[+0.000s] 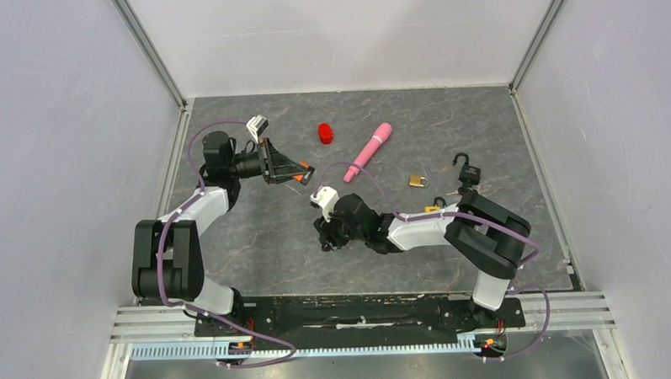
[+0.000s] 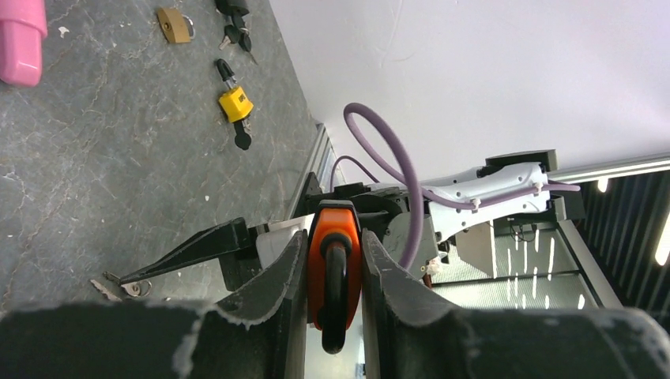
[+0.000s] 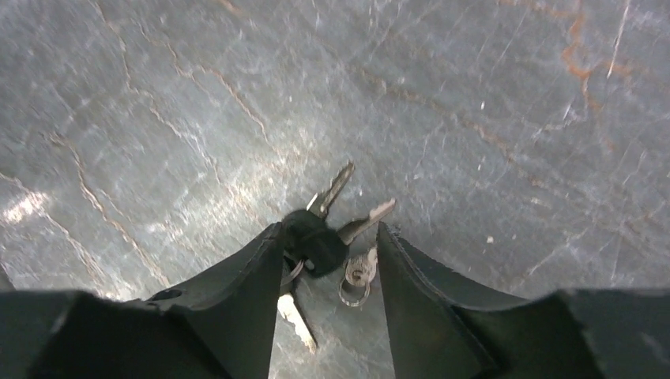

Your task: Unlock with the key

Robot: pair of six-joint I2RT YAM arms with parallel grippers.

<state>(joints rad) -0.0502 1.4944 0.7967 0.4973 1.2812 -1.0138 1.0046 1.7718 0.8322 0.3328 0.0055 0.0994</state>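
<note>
Left jaws: the left gripper (image 2: 334, 237) is clamped on the orange padlock (image 2: 314, 276), a finger pressed to each flat side, holding it above the table (image 1: 267, 242)
Padlock look: orange body with a black shackle looping toward the wrist camera
Right jaws: the right gripper (image 3: 330, 229) stands apart and low over the table, one finger on each side of the key bunch (image 3: 316, 241), without pinching it
Key bunch: lies flat on the grey stone-patterned surface near the table's middle, with a black head, a small metal ring and three silver blades showing
Padlocks: four, namely the orange one, a yellow padlock (image 2: 235, 103), a brass padlock (image 1: 418, 181) and a black padlock (image 1: 466, 173), the last three grouped at the right
Other items: one pink cylinder (image 1: 369, 150) and one red cap (image 1: 326, 133), both toward the far edge
</note>
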